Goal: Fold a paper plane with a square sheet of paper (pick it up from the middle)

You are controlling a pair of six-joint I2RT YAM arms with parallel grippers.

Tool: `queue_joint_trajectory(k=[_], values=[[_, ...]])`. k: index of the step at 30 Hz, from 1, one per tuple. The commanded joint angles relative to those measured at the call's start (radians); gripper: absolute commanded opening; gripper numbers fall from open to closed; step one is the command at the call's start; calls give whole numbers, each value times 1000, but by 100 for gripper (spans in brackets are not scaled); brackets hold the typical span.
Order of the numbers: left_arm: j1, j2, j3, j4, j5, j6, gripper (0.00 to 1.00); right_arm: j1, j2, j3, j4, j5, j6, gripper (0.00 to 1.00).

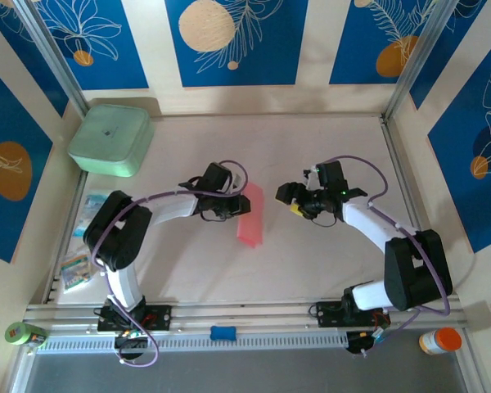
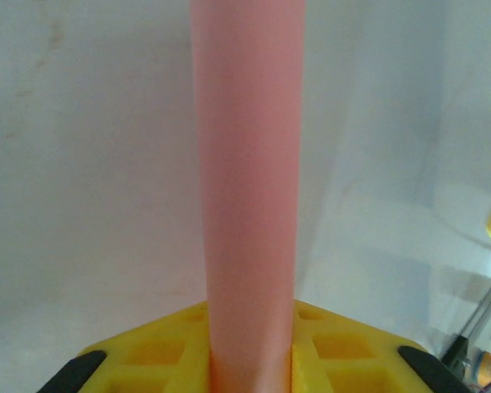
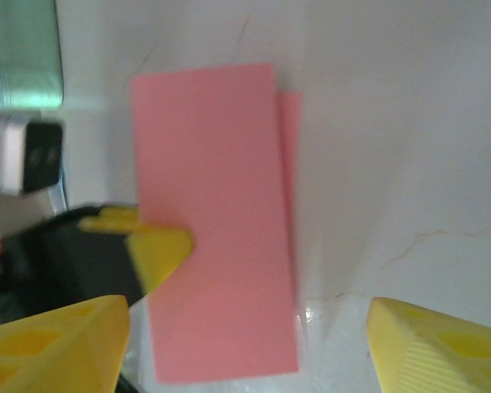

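Mid-desk, the left arm reached in low from the left, and the left pincer [image 1: 227, 205] was clenched on the left edge of the folded square sheet of paper [image 1: 251, 214]. The right arm was bent in from the right, with the right pincer [image 1: 293, 199] released, near the sheet but apart. Pale desk [image 1: 311, 262], blue flower-print walls [image 1: 254, 57], mint box [image 1: 111, 139] far left.

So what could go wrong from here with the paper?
1. The left hand pinches the paper at one edge only; it could slip or twist.
2. Its layers sit offset along one long side, so creasing now may lock in a skewed fold.
3. The open right hand could knock it coming in.
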Motion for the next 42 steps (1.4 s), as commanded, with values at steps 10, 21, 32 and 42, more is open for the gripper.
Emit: queue_joint_trajectory(k=[10,21,32,42], values=[[39,19,-128,113,-46,-60,25,182,218,120,-43,14,19,35],[38,7,-113,15,-79,-46,28,242,415,267,-162,75,35,18],[37,-73,-25,-323,-100,45,50,255,499,313,-232,71,27,16],[28,-61,20,-377,-59,28,70,257,501,315,-220,39,43,16]])
